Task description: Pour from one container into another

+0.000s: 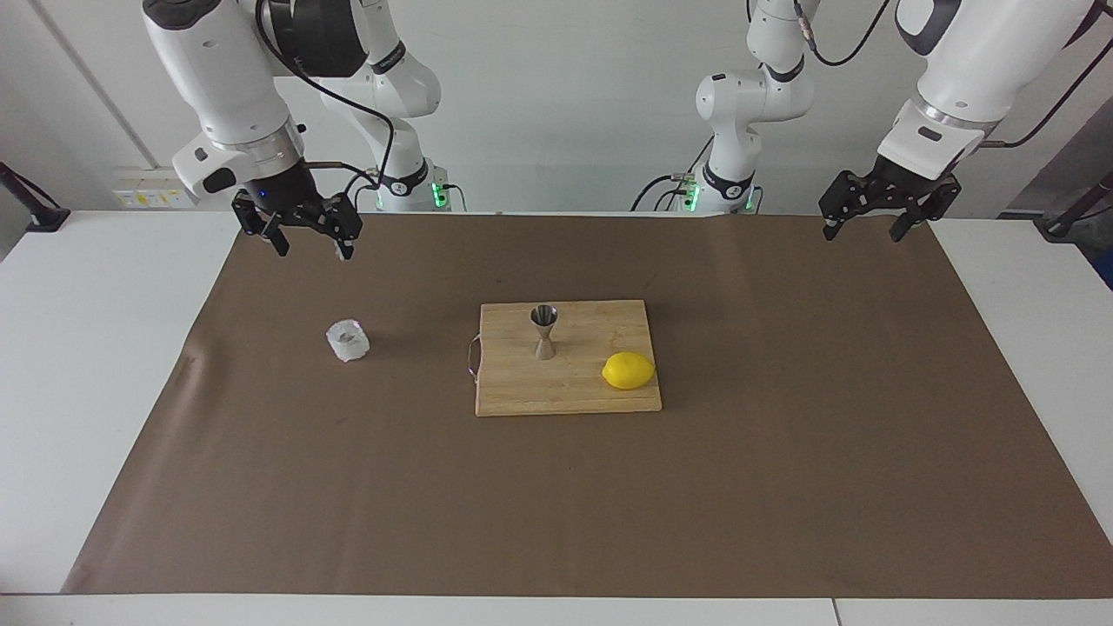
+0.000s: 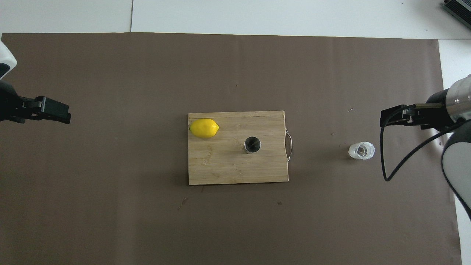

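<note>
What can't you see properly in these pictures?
- What is in the crinkly cup: something dark shows through its mouth in the overhead view, too small to name.
- Whether the steel jigger holds anything: its top cone looks only dark from overhead.
- The left arm: the overhead view's edge cuts it off, only the open left gripper shows.
- The right arm: also cut by that view's edge, past the open right gripper.

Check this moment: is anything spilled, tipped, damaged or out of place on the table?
Nothing stands out. The steel jigger stands upright on the cutting board beside the lemon; the crinkled translucent cup sits upright on the brown paper. No spill shows.
</note>
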